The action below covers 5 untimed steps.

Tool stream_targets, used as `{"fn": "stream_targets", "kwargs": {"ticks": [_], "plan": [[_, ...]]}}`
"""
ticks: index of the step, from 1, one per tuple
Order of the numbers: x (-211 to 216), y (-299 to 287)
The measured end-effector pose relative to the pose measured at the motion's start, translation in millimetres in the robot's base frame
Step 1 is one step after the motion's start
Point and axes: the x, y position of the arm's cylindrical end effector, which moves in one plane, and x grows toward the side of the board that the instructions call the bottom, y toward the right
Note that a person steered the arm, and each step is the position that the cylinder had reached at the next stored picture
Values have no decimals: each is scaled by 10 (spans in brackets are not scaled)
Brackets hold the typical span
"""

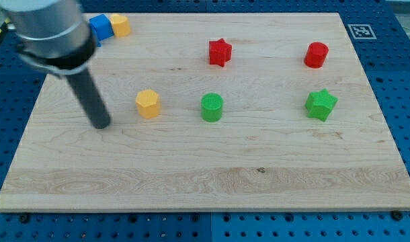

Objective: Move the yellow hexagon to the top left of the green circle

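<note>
1. Tip (101, 125) is seen resting on the bench (191, 181), left of the yellow hexagon (148, 103) and apart from it; no claw is fitted, so nothing is held or clamped.
2. Yellow hexagon, left of the green circle (212, 107), is judged light, rigid and easily slid; its near-left face should be pushed.

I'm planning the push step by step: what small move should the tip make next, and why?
Probably slide my tip toward the view's bottom right, to just below the yellow hexagon. The hexagon sits level with the green circle, on its left, so it mainly needs an upward push; my tip is left of it, apart.
</note>
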Motion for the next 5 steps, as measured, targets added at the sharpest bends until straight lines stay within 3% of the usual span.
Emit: {"fn": "stream_targets", "kwargs": {"ticks": [1, 2, 3, 4, 5], "plan": [[-304, 440], [-771, 495], [-722, 495], [-365, 648], [-338, 1110]]}}
